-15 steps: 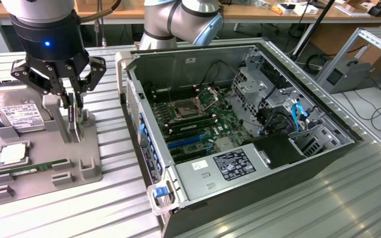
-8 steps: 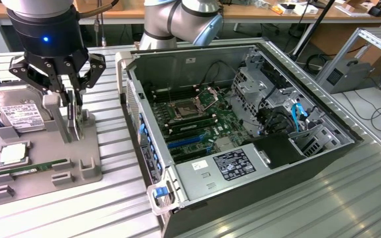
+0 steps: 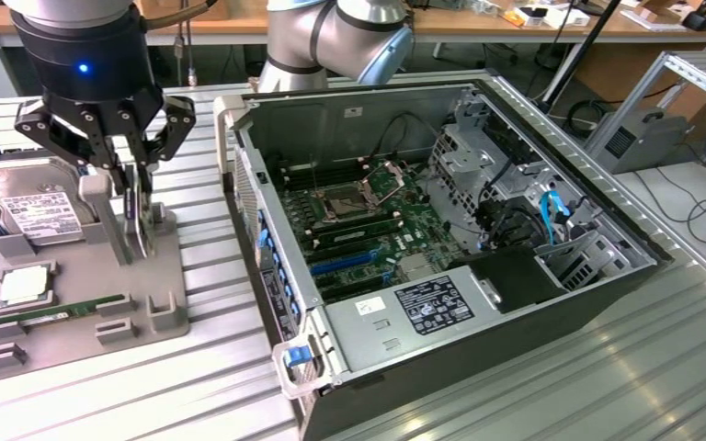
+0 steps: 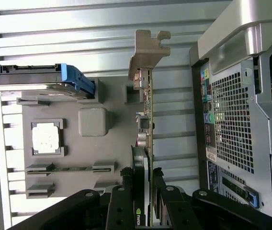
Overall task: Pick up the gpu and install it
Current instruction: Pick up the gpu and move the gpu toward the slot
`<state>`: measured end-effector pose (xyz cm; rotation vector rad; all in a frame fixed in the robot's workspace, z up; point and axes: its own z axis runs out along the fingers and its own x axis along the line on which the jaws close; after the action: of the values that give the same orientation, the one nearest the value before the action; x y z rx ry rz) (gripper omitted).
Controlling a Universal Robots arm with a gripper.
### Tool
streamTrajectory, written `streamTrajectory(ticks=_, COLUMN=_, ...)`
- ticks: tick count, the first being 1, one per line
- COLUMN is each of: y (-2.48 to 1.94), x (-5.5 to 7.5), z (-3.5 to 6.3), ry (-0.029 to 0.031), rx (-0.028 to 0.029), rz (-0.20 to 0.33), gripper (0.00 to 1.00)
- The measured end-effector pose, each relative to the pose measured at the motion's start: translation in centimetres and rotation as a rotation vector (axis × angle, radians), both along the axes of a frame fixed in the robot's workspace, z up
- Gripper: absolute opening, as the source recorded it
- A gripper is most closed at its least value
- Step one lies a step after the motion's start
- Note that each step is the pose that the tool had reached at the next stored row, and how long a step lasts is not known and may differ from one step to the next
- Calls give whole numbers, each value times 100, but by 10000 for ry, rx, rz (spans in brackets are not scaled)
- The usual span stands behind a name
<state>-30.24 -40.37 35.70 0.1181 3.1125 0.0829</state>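
Card: the gpu (image 4: 149,124), thin and dark with a silver bracket (image 4: 148,48) at one end, stands on edge at the grey plastic tray (image 3: 163,266).
Fingers: the black gripper (image 4: 143,176) has its fingers (image 4: 121,206) clamped on the gpu's two faces.
Handling: we judge it light, stiff and fragile; grip the flat faces only.

grey tray (image 3: 163,266) on slatted metal table (image 3: 206,386) | HDD (image 3: 34,209) w/ white label in tray | silver CPU (image 3: 22,287) in pocket | green RAM stick (image 3: 65,312) nr CPU

gpu (image 3: 140,213) upright over tray (image 3: 172,308) | hard drive (image 3: 34,207) on tray | case (image 3: 328,115) at exterior view's right
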Motion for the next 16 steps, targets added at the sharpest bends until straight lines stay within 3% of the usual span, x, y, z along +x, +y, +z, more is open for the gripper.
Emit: streamTrajectory(ticks=16, y=0, x=0, z=99, ry=0, rx=23, rz=0, gripper=27)
